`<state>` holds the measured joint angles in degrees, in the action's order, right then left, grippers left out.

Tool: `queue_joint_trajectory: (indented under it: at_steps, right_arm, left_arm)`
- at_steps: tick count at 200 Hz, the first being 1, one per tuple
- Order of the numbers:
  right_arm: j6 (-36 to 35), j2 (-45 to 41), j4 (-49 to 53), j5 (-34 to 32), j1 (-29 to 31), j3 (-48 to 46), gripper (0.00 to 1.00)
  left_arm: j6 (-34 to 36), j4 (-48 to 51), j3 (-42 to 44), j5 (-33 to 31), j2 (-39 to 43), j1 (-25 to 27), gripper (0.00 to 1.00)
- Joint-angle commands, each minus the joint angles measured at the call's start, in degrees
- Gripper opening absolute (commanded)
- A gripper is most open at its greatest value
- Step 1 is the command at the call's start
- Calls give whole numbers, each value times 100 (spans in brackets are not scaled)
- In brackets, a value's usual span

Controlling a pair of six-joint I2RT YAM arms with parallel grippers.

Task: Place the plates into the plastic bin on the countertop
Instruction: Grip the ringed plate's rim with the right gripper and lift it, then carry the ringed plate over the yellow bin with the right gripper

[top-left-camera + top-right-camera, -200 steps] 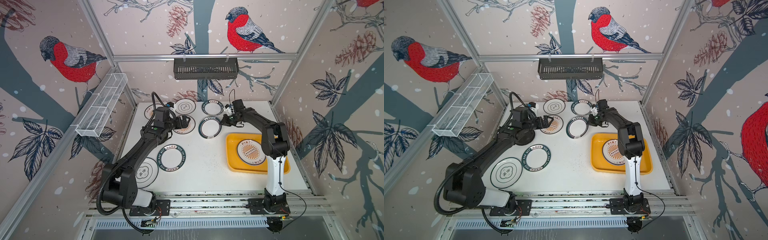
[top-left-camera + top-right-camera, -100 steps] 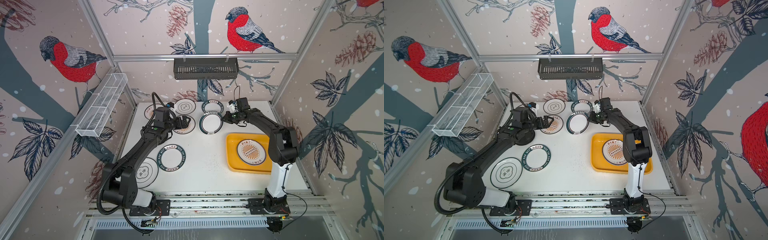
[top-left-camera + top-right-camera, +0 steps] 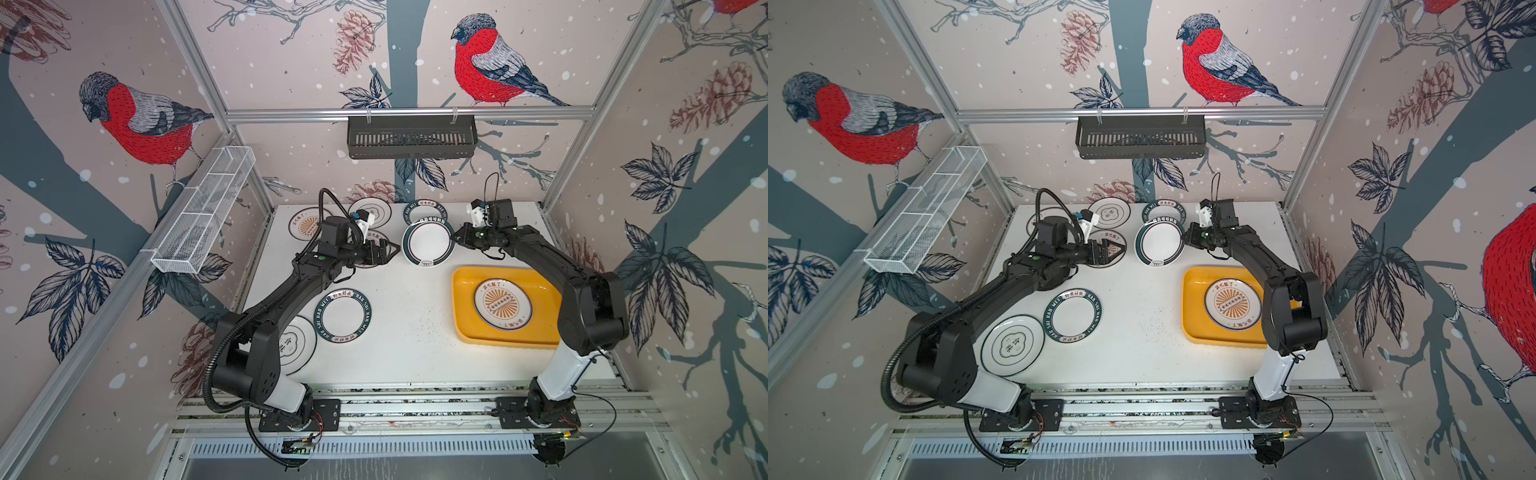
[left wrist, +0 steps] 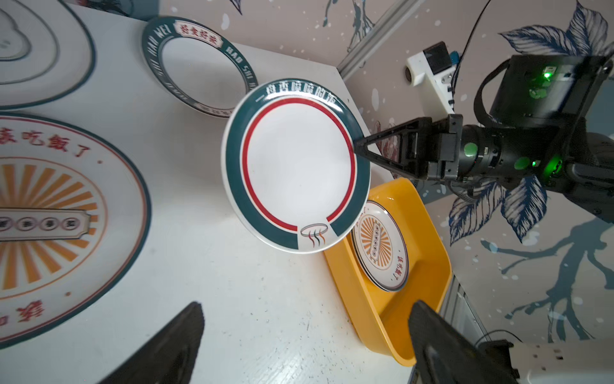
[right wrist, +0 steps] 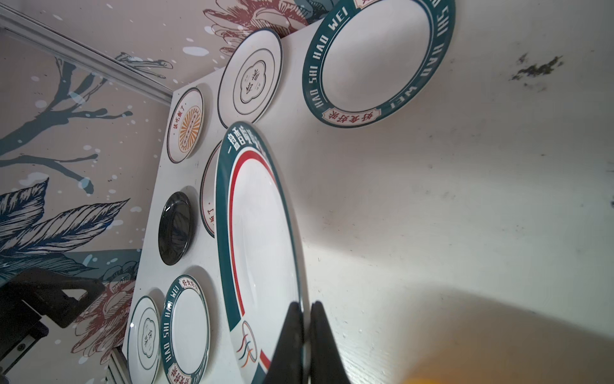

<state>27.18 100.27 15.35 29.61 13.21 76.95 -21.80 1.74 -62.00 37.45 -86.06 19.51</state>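
White speckled countertop (image 3: 407, 299) — scattered plates (image 3: 342, 316), yellow bin (image 3: 463, 307)

red-ringed plate (image 4: 299, 173): glossy, glazed
black plate (image 5: 175, 229): shiny
plastic bin (image 3: 463, 316): smooth, slight sheen
countertop (image 3: 407, 340): matt, scuffed
wire basket (image 3: 203, 212): white metal mesh

The right hand (image 4: 357, 149) pinches the rim of a green-rimmed plate (image 4: 295, 173), held tilted above the white surface (image 4: 232, 299) beside the yellow bin (image 4: 392, 319) containing a sunburst plate (image 4: 378, 246), while the left hand (image 4: 307, 306) stands spread wide.
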Motion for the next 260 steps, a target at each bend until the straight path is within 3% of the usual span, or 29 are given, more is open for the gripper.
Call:
queue_joint_trajectory:
  at_steps: [1, 119, 187, 260]
  right_arm:
    - [230, -360, -423, 99, -101, -319, 1]
    - [367, -2622, -241, -87, -1067, -2386, 1]
    - [183, -3502, 354, 11, -2017, -3223, 1]
    - [29, -4200, 753, 275, -3156, -3975, 1]
  left_arm:
    - [379, -13, -102, 259, -42, 291, 96]
    - [664, 167, -157, 302, -104, 1255, 96]
    - [1124, 602, -289, -76, -165, 1979, 96]
    - [1164, 674, -304, -299, -140, 2144, 96]
